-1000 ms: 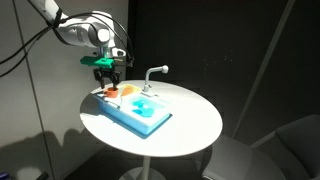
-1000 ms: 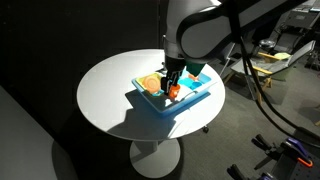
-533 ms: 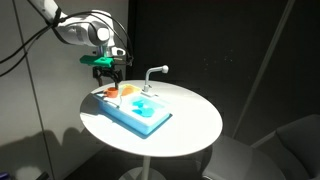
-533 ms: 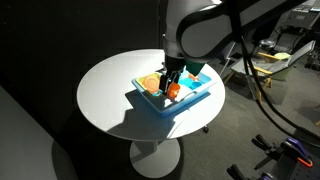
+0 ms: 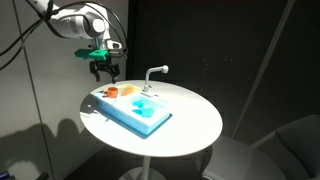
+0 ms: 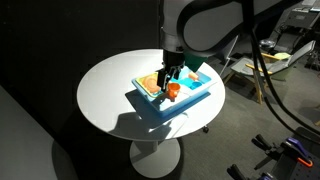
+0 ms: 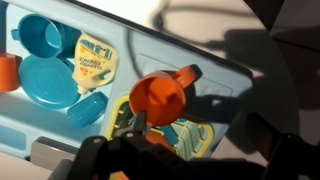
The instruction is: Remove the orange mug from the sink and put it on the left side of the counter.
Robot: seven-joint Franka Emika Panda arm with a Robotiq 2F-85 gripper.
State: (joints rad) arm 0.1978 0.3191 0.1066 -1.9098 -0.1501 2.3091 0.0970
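Observation:
The orange mug (image 5: pixel 111 92) stands upright on the blue counter (image 5: pixel 115 108) beside the light-blue sink (image 5: pixel 146 107), on the side away from the faucet (image 5: pixel 152 75). It also shows in an exterior view (image 6: pixel 172 90) and in the wrist view (image 7: pixel 160 98), handle out, over a yellow toy dish rack. My gripper (image 5: pixel 105 70) hangs above the mug, open and empty, clear of it. Its dark fingers (image 7: pixel 195 140) fill the bottom of the wrist view.
A paler yellow-orange item (image 5: pixel 112 92) lies on the counter near the mug. Blue toy dishes (image 7: pixel 45 75) and a small printed bottle (image 7: pixel 95 58) lie in the sink. The unit rests on a round white table (image 5: pixel 190 125). Dark curtains stand behind.
My gripper has risen straight up from the mug. The mug stays standing on the counter.

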